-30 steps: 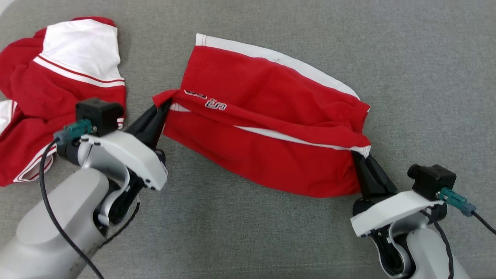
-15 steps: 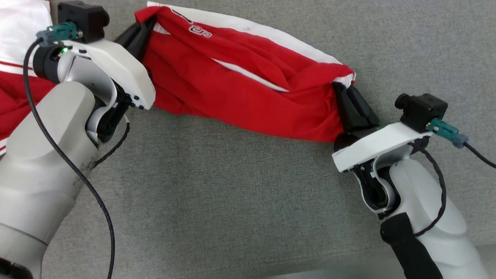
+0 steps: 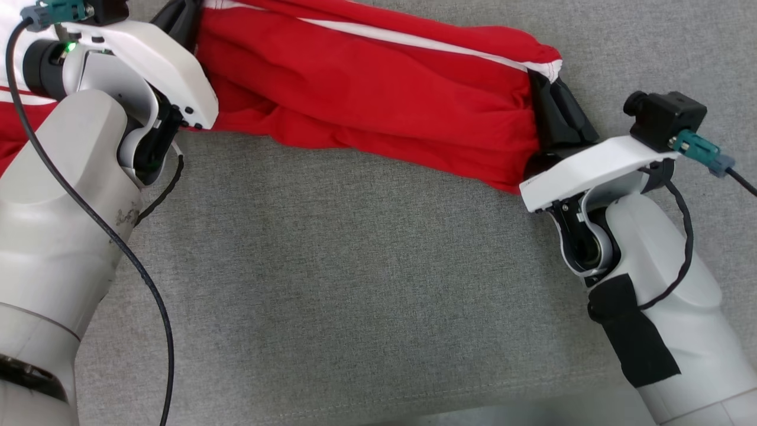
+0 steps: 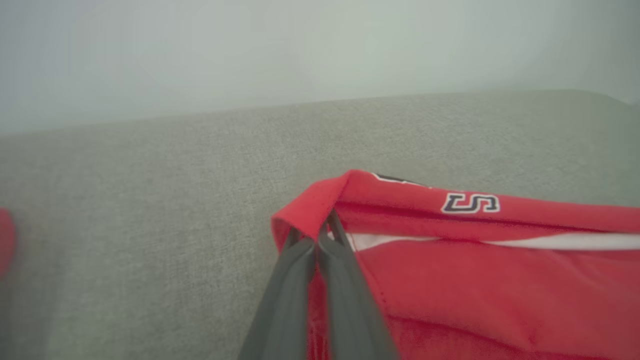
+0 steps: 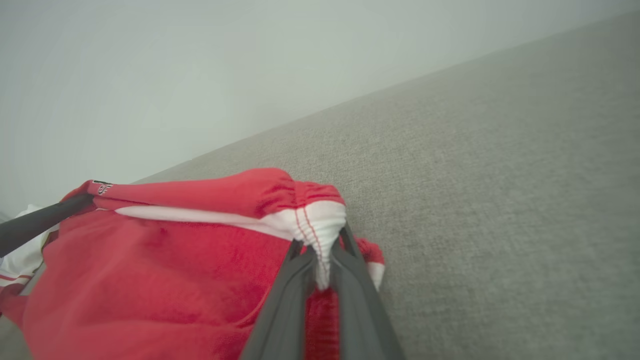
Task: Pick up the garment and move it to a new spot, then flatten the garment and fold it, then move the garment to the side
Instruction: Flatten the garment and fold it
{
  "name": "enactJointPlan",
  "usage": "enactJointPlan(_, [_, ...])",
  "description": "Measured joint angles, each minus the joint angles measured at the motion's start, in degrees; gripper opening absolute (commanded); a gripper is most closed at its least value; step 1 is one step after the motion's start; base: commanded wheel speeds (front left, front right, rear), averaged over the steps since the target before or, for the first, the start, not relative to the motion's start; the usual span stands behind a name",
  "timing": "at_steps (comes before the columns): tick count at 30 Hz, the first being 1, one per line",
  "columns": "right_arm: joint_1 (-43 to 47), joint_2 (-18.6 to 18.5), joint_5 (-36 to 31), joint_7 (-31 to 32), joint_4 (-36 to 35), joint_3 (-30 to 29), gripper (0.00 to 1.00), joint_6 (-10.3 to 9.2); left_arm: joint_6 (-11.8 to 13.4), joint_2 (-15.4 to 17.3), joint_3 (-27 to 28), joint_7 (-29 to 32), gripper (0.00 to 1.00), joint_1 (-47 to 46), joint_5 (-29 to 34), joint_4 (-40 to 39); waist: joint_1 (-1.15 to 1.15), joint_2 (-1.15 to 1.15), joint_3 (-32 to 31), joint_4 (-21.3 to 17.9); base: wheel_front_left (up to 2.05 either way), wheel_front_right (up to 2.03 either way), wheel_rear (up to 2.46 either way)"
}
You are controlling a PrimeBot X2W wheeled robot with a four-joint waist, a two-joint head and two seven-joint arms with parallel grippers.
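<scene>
- Surface: grey upholstered surface (image 3: 355, 296) carries the work. Its near edge runs along the bottom of the head view, and its far edge meets a pale wall in both wrist views.
- Garment (image 3: 378, 89): red with white trim, drawn out as a long, bunched band between the two grippers. It spans the surface well back from the near edge.
- Change: a second ago the garment was already bunched between the grippers, with its far white-edged panel spread on the surface. It is now gathered into a narrower band. The head camera has also shifted, so the altered framing is no guide to travel.
- Meaning: the garment is being moved low over the surface, so the first step, carrying to a new spot, appears to be under way. Flattening, folding and setting aside remain. Whether the lower fold is clear of the surface cannot be told.
- Second garment (image 3: 15, 121): also red and white, it lies toward the left edge of the surface, partly behind the left arm. Keep the carried piece apart from it.
- Left gripper (image 4: 314, 235): clenched on the garment's red corner fold.
- Right gripper (image 3: 541, 89): clamped on the opposite end, with the white hem (image 5: 315, 225) puckered between its fingers.
- White stripe (image 3: 414, 41): runs along the upper length of the band.
- Lettering (image 4: 470, 203): sits on the top fold, near the left-hand grip.
</scene>
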Motion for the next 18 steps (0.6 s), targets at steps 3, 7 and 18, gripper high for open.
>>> enactJointPlan(3, [-1.7,-0.2,0.7,-0.2,1.7,1.2,0.04,-0.01,-1.3,-0.8,-0.1,0.5,0.00,-0.1,-0.5,3.0,0.00,0.00,0.2,0.0,0.00,0.00,0.00])
enactJointPlan(7, [-2.8,-0.3,1.3,-0.7,3.2,1.9,1.00,-0.01,-2.4,-1.5,-0.4,-1.1,1.00,-1.2,-0.3,5.0,0.00,0.00,0.3,0.3,0.00,0.00,0.00])
enactJointPlan(18, [2.3,-2.0,-0.2,-1.2,1.1,1.6,1.00,-0.09,-1.5,-2.5,-2.9,-9.3,1.00,0.6,4.6,4.0,0.00,0.00,-2.7,2.2,0.00,0.00,0.00])
